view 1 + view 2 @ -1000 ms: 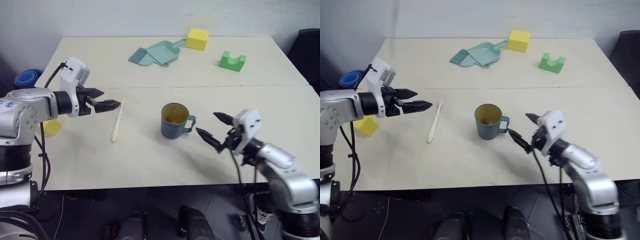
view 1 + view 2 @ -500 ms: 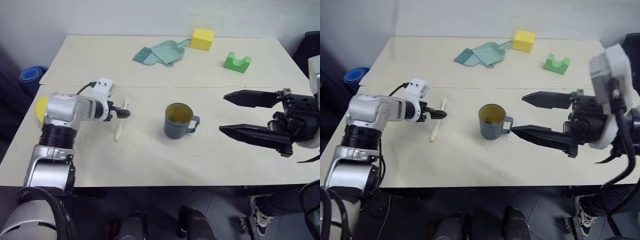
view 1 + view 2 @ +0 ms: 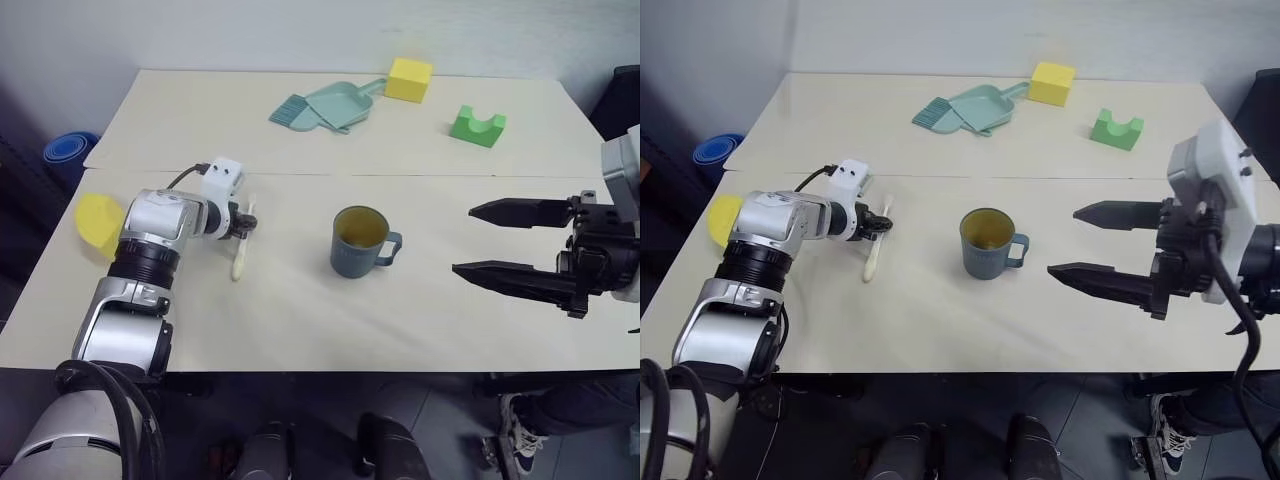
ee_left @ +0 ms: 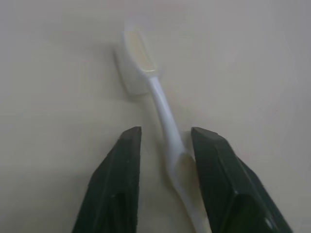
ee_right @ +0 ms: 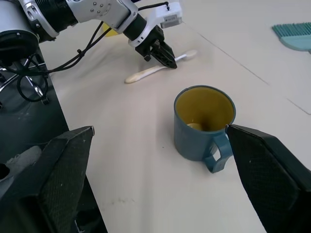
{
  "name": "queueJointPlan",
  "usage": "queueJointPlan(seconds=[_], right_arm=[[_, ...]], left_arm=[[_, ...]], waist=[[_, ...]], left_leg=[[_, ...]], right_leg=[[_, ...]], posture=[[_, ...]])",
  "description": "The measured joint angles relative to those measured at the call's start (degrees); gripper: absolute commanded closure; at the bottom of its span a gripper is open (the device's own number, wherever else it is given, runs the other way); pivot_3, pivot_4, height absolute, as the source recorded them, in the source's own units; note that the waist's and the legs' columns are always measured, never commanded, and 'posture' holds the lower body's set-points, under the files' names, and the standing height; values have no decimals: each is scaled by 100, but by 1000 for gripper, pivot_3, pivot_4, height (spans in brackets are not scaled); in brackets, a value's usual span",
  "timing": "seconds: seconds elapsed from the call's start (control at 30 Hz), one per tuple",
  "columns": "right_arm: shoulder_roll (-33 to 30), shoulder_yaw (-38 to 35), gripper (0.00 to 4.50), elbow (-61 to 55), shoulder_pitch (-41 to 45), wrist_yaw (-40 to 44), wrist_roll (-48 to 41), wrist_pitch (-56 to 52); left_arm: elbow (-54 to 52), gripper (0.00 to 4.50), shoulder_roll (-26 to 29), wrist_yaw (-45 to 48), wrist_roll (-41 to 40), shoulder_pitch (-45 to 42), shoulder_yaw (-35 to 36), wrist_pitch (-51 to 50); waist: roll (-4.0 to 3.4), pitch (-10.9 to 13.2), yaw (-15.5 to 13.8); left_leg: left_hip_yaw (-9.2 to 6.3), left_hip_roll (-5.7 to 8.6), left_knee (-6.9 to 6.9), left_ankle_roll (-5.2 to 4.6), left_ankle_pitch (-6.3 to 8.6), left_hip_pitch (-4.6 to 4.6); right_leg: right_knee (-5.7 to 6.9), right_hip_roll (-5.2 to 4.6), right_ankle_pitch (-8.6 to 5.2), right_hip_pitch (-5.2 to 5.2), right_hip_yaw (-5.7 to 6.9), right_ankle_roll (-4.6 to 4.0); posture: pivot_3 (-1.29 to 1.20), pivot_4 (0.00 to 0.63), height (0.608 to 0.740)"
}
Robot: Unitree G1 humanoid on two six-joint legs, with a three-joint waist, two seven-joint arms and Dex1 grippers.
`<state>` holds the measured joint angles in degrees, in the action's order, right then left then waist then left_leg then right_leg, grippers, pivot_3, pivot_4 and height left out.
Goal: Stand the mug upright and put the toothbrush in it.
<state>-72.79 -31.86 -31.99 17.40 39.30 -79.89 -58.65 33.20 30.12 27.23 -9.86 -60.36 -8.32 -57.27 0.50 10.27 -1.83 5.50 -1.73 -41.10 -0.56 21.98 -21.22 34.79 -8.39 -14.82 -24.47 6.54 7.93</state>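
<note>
Head views — the left claw (image 3: 243, 222) has come down from its hover beside the toothbrush (image 3: 241, 252) and now sits low on the desk (image 3: 300, 320), fingers drawn in around the neck of the handle; a second ago they stood wide. The toothbrush lies flat near the desk's left edge, head toward the far edge. The mug (image 3: 359, 241) stands upright mid-desk with its handle toward the right edge, so the first half of the task reads as done. The right claw (image 3: 1095, 245) has pulled back off the mug toward the right edge and hangs released, gripping nothing.

Left wrist view — both fingers (image 4: 121, 170) flank the cream handle (image 4: 167, 131); one touches it, the other leaves a narrow gap. Clenching, not yet a firm grasp.

Right wrist view — the mug (image 5: 201, 121), open mouth up, stands well apart from the toothbrush (image 5: 146, 73), which the left claw (image 5: 167, 59) is closing on near the bristle end.

Judgement: pickup is in hand — lift and carry to the mug remain.
</note>
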Motion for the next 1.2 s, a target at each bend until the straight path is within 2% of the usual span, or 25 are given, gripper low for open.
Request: queueJointPlan(seconds=[0.07,0.2,0.4,0.47,0.63,0.87,1.0,1.2], right_arm=[[42,0,0,-8,1,-9,18,14],[157,-8,0,19,-29,-119,-62,9],[182,-236,0,42,-215,-306,-305,-36],[380,-344,0,48,-269,-602,-495,-10],[454,-527,0,10,-456,-1027,-712,3],[512,-810,0,-145,-755,-1477,-958,2],[512,-1041,0,-164,-883,-1684,-1064,4],[512,-1186,0,-266,-1085,-1775,-1071,4]], left_arm=[[45,4292,5,2,20,0,92,-14],[-11,4321,0,36,-61,56,415,-141],[-702,4321,-330,-73,-627,92,1487,-211],[-1389,4321,-917,-151,-1297,85,2303,-65],[-2238,4321,-1669,-85,-2088,8,2715,353],[-2269,4321,-2090,276,-2067,-7,1981,1343],[-1918,4321,-2193,440,-1628,-31,1498,2241],[-1769,4321,-2272,805,-1166,203,809,3038]], waist=[[0,0,10],[1,1,29],[3,2,11],[10,3,6],[9,3,12],[10,3,13],[9,2,-9],[9,3,-53]], left_leg=[[0,0,0,0,0,-1],[-1,-1,1,0,0,-2],[-9,-1,-1,0,0,-9],[-15,-1,-5,0,0,-12],[-14,0,-4,0,0,-8],[-7,1,-4,-1,0,-7],[-7,3,-4,-3,0,-8],[-5,3,-3,-6,-1,-10]], right_leg=[[0,0,0,0,0,0],[0,0,0,-1,1,0],[-2,-3,2,-2,8,3],[0,-5,2,0,11,4],[0,-5,3,2,12,4],[-4,-4,3,2,8,4],[-10,-4,3,4,8,4],[-18,-4,3,4,8,3]], posture=[[0,150,740],[0,150,740],[0,150,740],[0,150,740],[0,150,740],[0,150,740],[0,150,740],[0,150,740]])
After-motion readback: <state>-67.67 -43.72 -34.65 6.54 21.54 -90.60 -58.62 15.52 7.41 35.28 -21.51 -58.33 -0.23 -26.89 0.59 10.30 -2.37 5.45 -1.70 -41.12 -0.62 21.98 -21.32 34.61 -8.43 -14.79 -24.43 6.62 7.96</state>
